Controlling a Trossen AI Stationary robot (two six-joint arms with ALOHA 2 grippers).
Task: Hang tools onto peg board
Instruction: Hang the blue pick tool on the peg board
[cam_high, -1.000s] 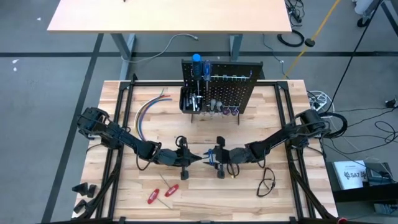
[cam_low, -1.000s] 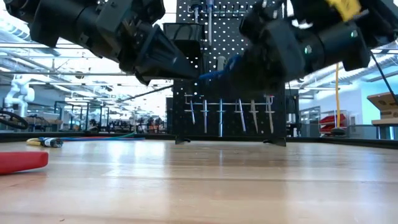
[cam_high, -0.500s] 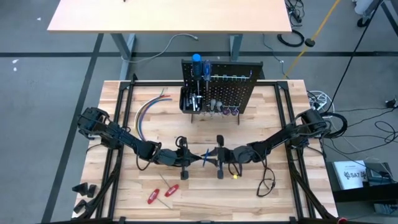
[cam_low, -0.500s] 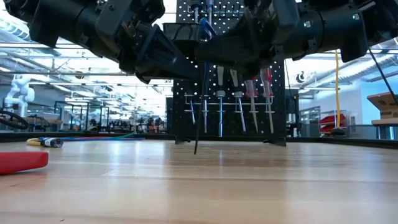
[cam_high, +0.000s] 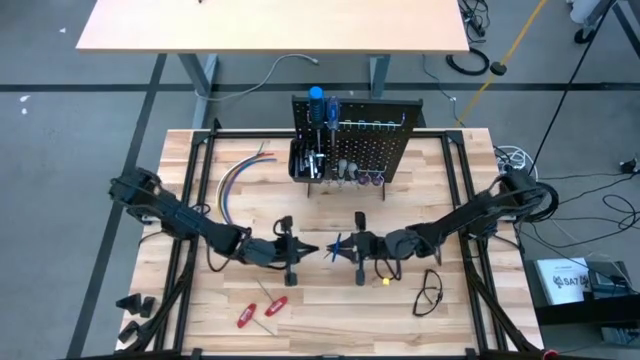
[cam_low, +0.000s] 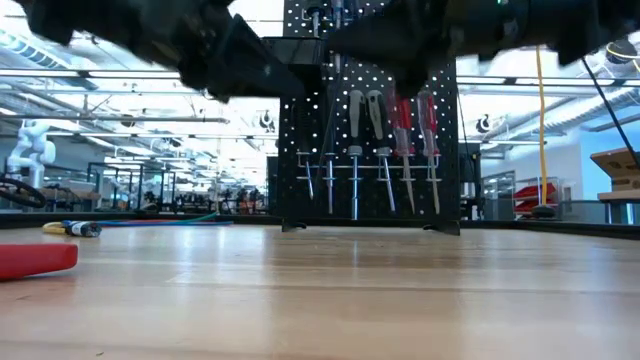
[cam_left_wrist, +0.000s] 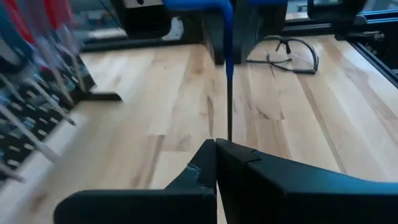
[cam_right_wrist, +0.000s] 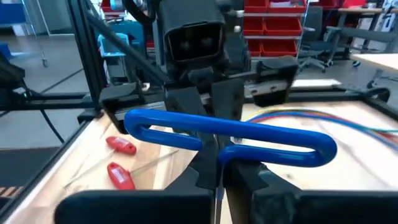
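— Both arms meet mid-table. The right gripper (cam_high: 345, 247) has its fingers clamped on the blue T-handle tool (cam_right_wrist: 230, 138); the left gripper (cam_high: 307, 250) is closed and empty.

— Which way does it lie?

— The shaft runs down between the two grippers, handle at the right one. The peg board (cam_high: 385, 140) stands well beyond at the table's far edge, so I'd say the right arm carries it there.

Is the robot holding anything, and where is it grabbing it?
Yes. A blue T-handle tool hangs from the right gripper, which pinches it just under the handle; the left gripper is empty.
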